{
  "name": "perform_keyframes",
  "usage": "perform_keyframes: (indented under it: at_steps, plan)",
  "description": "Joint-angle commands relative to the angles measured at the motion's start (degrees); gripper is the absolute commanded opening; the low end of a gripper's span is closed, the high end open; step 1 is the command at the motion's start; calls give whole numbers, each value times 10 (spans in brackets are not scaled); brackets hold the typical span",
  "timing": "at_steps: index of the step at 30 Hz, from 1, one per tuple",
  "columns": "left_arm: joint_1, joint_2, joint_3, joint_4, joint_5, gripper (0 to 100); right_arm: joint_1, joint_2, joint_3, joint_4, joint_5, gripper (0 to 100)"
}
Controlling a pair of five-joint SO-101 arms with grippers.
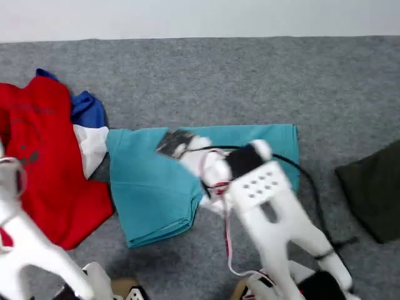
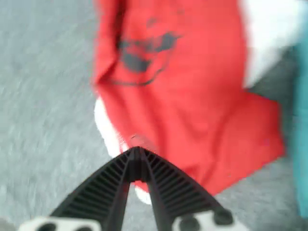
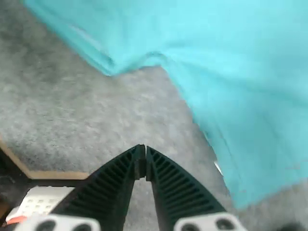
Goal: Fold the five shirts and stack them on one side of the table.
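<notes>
A teal shirt (image 1: 187,181) lies partly folded in the middle of the grey table. My right gripper (image 3: 142,150) is shut and holds nothing. In the right wrist view it hangs over bare grey felt beside the teal shirt (image 3: 226,67). In the high view the right gripper (image 1: 171,144) shows blurred above that shirt's near edge. A red shirt (image 1: 44,144) lies at the left on top of a blue shirt (image 1: 87,109) and a white shirt (image 1: 92,145). My left gripper (image 2: 137,153) is shut and empty just above the red shirt (image 2: 183,86). A dark green shirt (image 1: 375,187) lies at the right edge.
The left arm (image 1: 22,237) stands at the front left, the right arm (image 1: 281,219) at the front centre with a black cable (image 1: 309,181) trailing over the teal shirt. Bare grey felt (image 1: 206,75) runs along the back. The table's wooden front edge (image 3: 33,171) is close by.
</notes>
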Motion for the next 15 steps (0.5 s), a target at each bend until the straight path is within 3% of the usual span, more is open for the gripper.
perform_keyframes:
  at_steps: [1, 8, 15]
  plan:
    - [-79, 32, -17, -29, -4, 2, -74, 50, -33, -29, -7, 74]
    - [-159, 91, -17, -60, -4, 2, -196, 124, -30, -70, 19, 236]
    - [-191, 128, -17, -67, -2, 2, -232, 179, -22, -156, 39, 252]
